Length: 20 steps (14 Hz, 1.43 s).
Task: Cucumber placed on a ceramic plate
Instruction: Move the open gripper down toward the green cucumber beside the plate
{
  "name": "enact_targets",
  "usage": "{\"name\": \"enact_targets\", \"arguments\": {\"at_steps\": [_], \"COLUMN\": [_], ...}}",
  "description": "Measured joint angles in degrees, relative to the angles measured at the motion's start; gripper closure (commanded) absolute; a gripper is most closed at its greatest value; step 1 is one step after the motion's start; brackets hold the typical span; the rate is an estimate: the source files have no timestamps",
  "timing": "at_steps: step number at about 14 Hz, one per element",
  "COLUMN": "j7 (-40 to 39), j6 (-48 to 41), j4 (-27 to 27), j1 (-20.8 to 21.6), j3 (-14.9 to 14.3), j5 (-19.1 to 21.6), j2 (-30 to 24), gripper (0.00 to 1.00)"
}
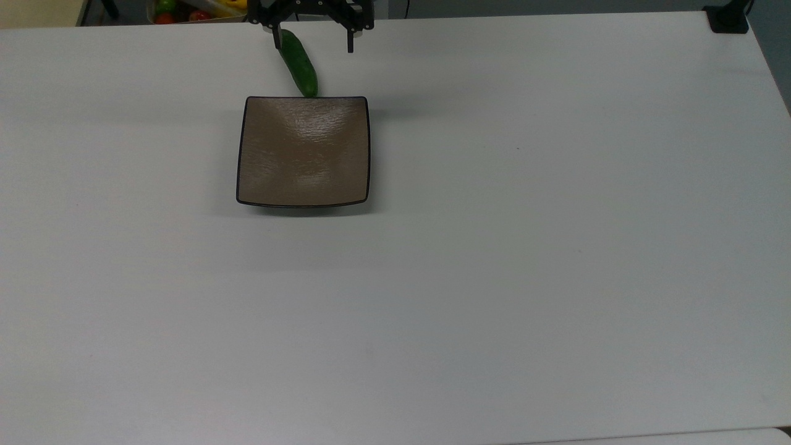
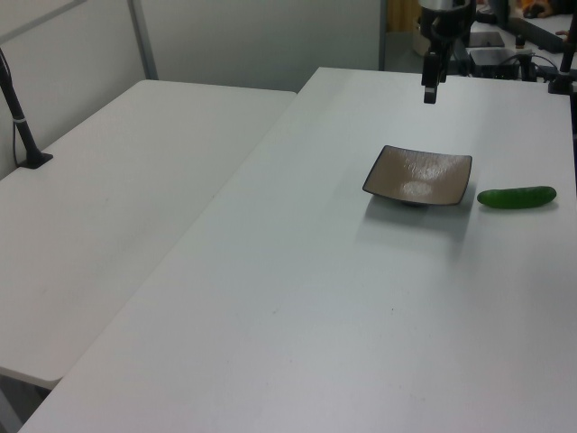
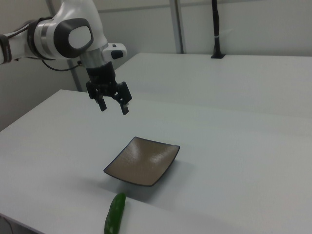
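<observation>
White table [image 1: 494, 278] — cucumber [image 3: 115, 220] beside ceramic plate [image 3: 142, 161], gripper [image 3: 113, 107] spread above.

White table [image 1: 494, 278] w/ second white table [image 2: 117, 189] alongside; pale wall panels [image 3: 253, 24] behind; black post [image 3: 216, 29].

**A lab or office workroom**

I work over a broad white table [image 1: 494, 278], with a second white table [image 2: 117, 198] beside it. Plain pale partition walls [image 3: 253, 24] stand behind, and black clamped camera poles [image 3: 216, 29] rise from the far table edge beyond my arm [image 3: 63, 36].
</observation>
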Motion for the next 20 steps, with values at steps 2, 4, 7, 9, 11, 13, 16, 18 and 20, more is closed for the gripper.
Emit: {"name": "enact_targets", "arguments": {"at_steps": [2,4,7,9,11,13,16,18,20], "j7": [-0.12,-0.32,-0.48,-0.60,-0.75,-1.00,-1.07,-1.11,-1.39], "j6": [-0.09,-0.09,-0.09,-0.09,-0.09,-0.09,-0.04,0.10,0.15], "j4": [0.00,0.00,0.00,0.00,0.00,-0.46,-2.04,-3.47,-5.20], "j1": [-0.04,-0.10,-0.11,-0.11,-0.11,-0.11,-0.11,-0.16,-0.80], "j3": [-0.13,-0.26,-0.42,-0.42,-0.42,-0.42,-0.42,-0.42,-0.42], "j5": [0.20,0.39,0.42,0.42,0.42,0.42,0.43,0.43,0.43], "j2": [0.00,0.00,0.00,0.00,0.00,-0.12,-0.47,-0.79,-1.29], "gripper": [0.00,0.00,0.00,0.00,0.00,0.00,0.00,0.00,0.00]}}
